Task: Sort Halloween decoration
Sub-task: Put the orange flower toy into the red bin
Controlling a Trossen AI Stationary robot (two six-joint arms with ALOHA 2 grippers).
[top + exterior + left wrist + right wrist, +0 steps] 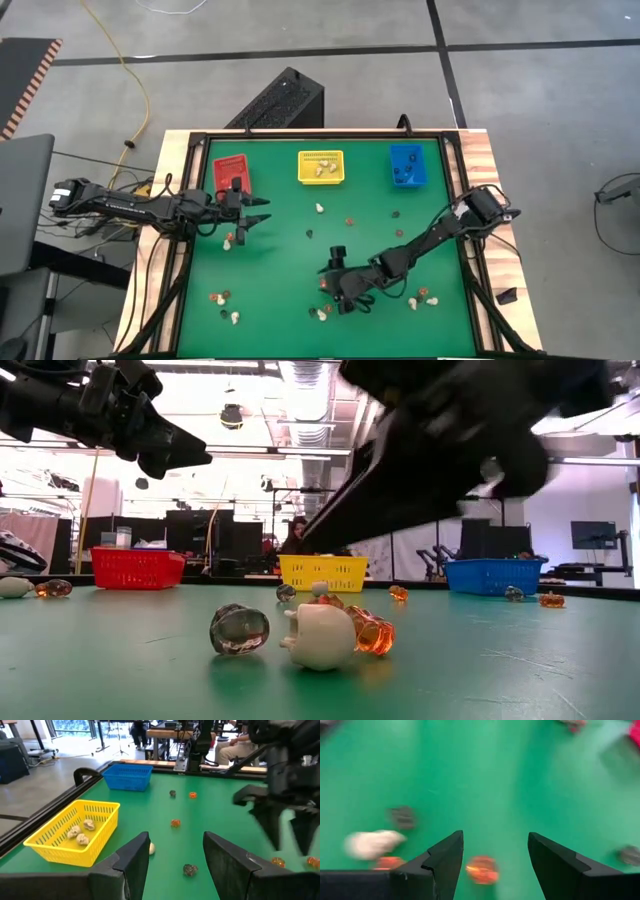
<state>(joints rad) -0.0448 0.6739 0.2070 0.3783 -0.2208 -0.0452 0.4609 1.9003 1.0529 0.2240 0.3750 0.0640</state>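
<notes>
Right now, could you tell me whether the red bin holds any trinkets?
No, the red bin looks empty in the high view.

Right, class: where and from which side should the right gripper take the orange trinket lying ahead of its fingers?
Probably across its rounded body, from above at a slant: the orange trinket lies low on the green mat, lined up with the gap of the open right gripper, and a cream trinket lies apart to one side.

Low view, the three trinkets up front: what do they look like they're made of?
The cream-white trinket looks like opaque, matte moulded plastic or resin, with even, dull shading. The orange trinket seems translucent glossy plastic, since light glows through it. The dark trinket appears smoky, see-through and shiny, with bright highlights.
</notes>
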